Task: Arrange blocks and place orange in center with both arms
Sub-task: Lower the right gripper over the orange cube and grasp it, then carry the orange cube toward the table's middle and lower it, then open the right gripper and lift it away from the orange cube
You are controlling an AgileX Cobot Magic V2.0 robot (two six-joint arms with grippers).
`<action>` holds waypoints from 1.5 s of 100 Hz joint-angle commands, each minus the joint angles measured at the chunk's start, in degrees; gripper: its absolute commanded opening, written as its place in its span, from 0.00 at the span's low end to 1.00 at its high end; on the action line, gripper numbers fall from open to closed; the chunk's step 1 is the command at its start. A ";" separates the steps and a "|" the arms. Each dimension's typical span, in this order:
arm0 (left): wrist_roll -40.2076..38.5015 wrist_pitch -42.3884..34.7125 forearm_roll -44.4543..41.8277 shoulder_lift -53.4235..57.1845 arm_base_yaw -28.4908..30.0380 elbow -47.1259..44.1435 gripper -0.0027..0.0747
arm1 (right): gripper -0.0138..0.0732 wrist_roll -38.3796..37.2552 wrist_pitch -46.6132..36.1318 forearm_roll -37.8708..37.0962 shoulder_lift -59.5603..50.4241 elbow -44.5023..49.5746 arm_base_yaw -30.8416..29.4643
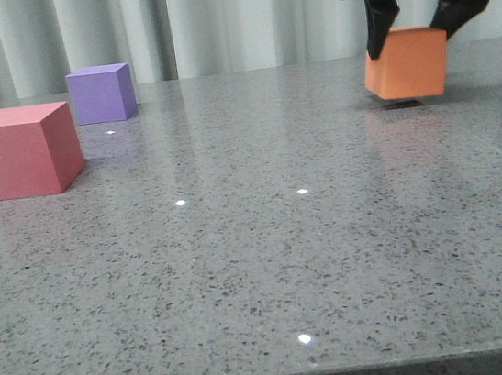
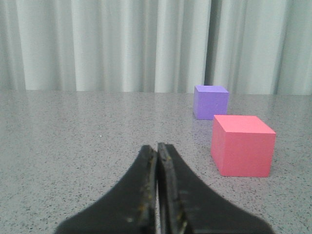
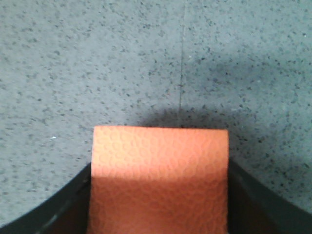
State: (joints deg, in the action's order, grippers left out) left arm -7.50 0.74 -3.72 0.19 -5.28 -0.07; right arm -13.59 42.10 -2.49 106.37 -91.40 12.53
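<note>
My right gripper (image 1: 411,35) is shut on the orange cube (image 1: 407,62) and holds it tilted just above the table at the far right; in the right wrist view the orange cube (image 3: 160,175) fills the space between both black fingers. The red-pink cube (image 1: 26,150) sits at the left and the purple cube (image 1: 102,93) behind it. My left gripper (image 2: 158,148) is shut and empty, low over the table; the red-pink cube (image 2: 242,145) and the purple cube (image 2: 210,102) lie ahead of it to one side. The left gripper is out of the front view.
The grey speckled table (image 1: 258,242) runs to a front edge at the bottom of the front view. A pale curtain (image 1: 210,17) hangs behind the table. A thin seam (image 3: 181,53) crosses the tabletop under the orange cube.
</note>
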 commanded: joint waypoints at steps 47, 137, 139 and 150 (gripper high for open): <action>0.11 -4.56 0.43 2.19 0.20 -2.48 0.01 | 0.62 -10.76 -0.74 -4.22 4.50 -17.63 16.36; 0.11 -4.56 0.43 2.19 0.20 -2.48 0.01 | 0.90 -16.17 0.72 -5.55 10.73 -23.36 19.67; 0.11 -4.56 0.43 2.19 0.20 -2.48 0.01 | 0.90 -16.17 1.39 -5.50 10.73 -23.82 19.67; 0.11 -4.56 0.43 2.19 0.20 -2.48 0.01 | 0.90 -15.64 5.77 -5.50 10.60 -27.25 19.67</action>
State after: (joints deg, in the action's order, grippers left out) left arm -7.50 0.74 -3.72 0.19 -5.28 -0.07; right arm -29.57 47.28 -7.13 120.86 -114.37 32.25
